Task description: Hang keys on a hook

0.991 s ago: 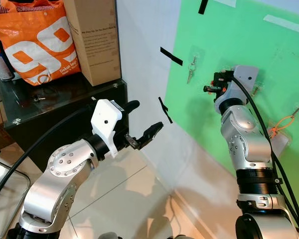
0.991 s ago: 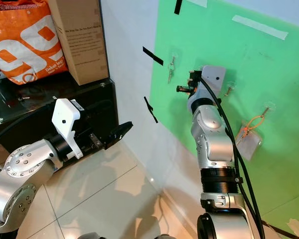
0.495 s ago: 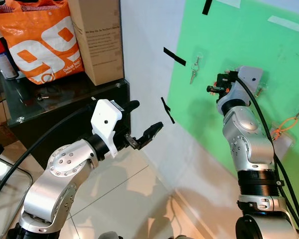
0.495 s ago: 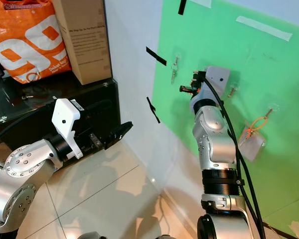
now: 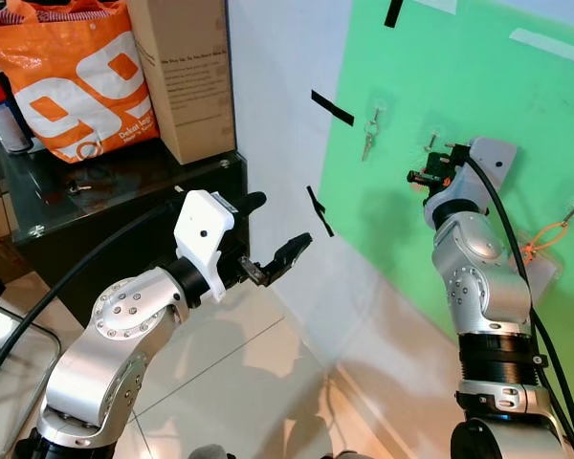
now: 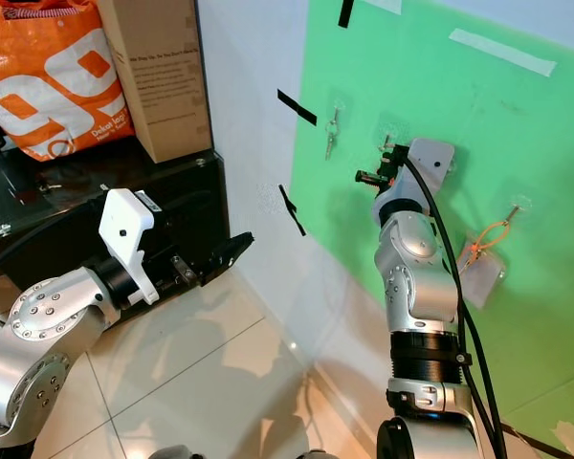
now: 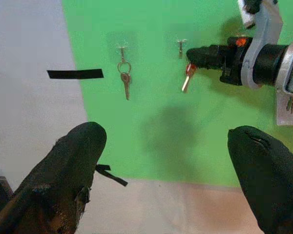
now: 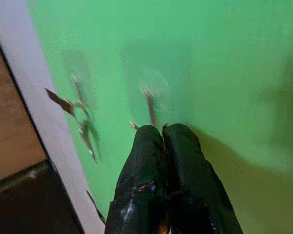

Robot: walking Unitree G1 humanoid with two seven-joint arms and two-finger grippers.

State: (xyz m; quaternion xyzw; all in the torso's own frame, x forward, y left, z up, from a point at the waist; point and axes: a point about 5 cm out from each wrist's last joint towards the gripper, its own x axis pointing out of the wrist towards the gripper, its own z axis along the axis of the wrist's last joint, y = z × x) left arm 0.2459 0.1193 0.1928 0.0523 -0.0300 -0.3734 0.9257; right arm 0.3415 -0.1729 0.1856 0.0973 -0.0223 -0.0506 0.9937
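Key (image 7: 186,81), orange-headed with a pale metal blade, dangles from the clamped right gripper (image 7: 194,57) just below a hook (image 7: 180,47) on the green board (image 5: 478,86); left gripper (image 7: 171,161) gapes.

my gripper fingers (image 7: 71,161): black | board (image 5: 459,86): green | key (image 7: 187,78): orange-headed | bag (image 5: 77,76): orange, white | tape (image 5: 331,107): black

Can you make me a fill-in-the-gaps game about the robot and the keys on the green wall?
1. The right hand is shut on a key with an ____ top.
2. The other key already hangs from a hook on the ____ board.
3. The left hand is ____ and holds nothing.
4. The big bag beside the cardboard box is orange and ____.

Missing words: orange; green; open; white
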